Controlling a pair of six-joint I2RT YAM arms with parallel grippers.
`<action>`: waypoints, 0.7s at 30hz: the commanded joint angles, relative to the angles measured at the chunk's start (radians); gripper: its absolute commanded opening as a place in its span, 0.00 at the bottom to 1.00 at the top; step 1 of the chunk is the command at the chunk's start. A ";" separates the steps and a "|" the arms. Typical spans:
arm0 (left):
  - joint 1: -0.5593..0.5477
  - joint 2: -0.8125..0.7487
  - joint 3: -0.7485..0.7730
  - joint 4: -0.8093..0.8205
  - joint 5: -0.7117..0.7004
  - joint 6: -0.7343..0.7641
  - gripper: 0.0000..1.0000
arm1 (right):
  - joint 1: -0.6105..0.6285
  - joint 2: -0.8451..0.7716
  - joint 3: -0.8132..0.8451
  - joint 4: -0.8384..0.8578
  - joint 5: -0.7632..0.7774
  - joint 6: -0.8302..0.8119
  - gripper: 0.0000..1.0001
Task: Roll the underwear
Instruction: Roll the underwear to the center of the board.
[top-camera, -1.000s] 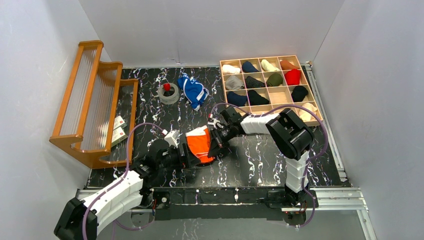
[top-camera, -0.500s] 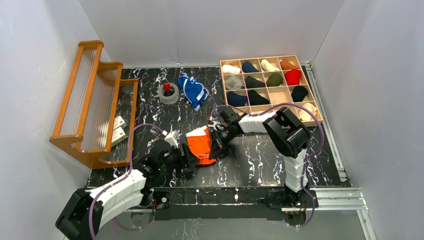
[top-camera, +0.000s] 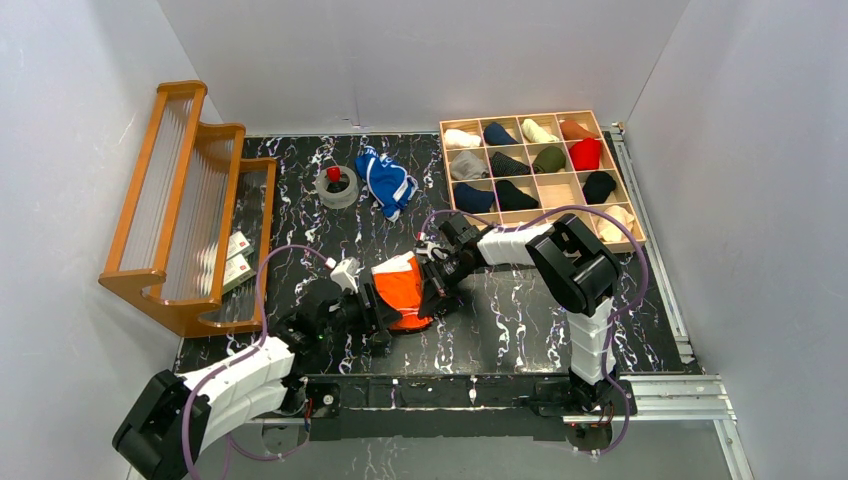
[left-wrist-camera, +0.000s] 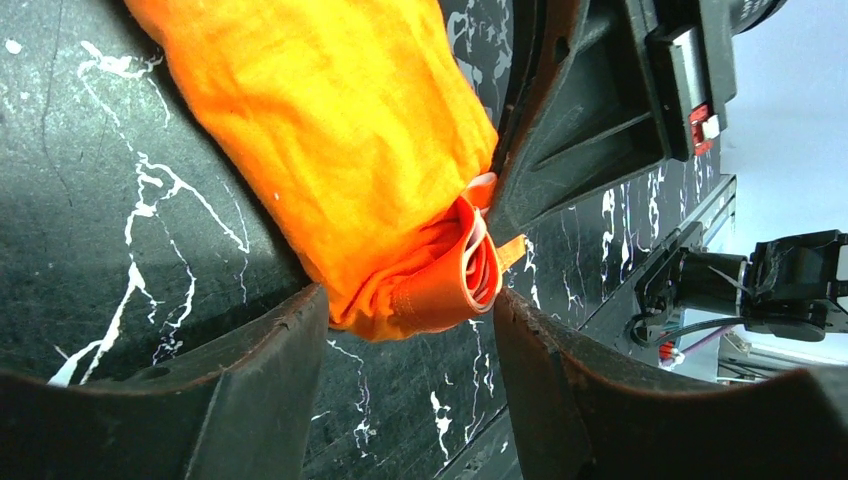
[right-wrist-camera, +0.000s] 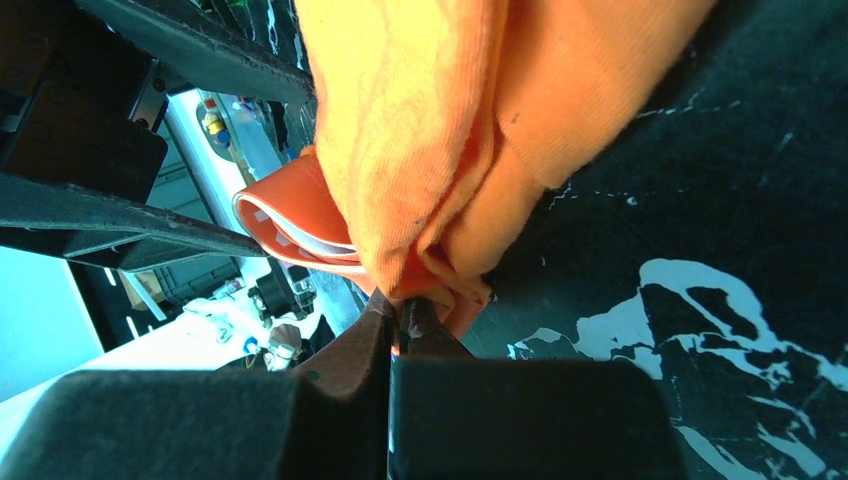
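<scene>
The orange boxer briefs (top-camera: 402, 285) lie partly rolled on the black marbled bench (top-camera: 520, 320) between my two claws, with the coiled waistband end showing. My left claw (left-wrist-camera: 408, 298) clasps that rolled end, a finger against each side, and my right claw (right-wrist-camera: 400, 312) is pinched tight on a fold of the orange cloth. The blue striped briefs (top-camera: 386, 180) sit crumpled well apart at the far side, near the divided wooden tray (top-camera: 515, 118).

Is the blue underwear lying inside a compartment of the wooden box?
No, the blue underwear lies crumpled on the table, left of the wooden box.
</scene>
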 joint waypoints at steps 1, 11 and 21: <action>-0.006 0.000 -0.007 -0.037 -0.020 0.025 0.58 | 0.003 0.012 0.040 -0.017 -0.020 0.000 0.03; -0.011 0.051 -0.017 -0.005 -0.008 0.022 0.57 | 0.003 0.009 0.041 -0.009 -0.037 0.017 0.05; -0.013 0.118 -0.016 -0.009 -0.135 -0.032 0.37 | 0.003 -0.014 0.029 0.006 -0.050 0.012 0.13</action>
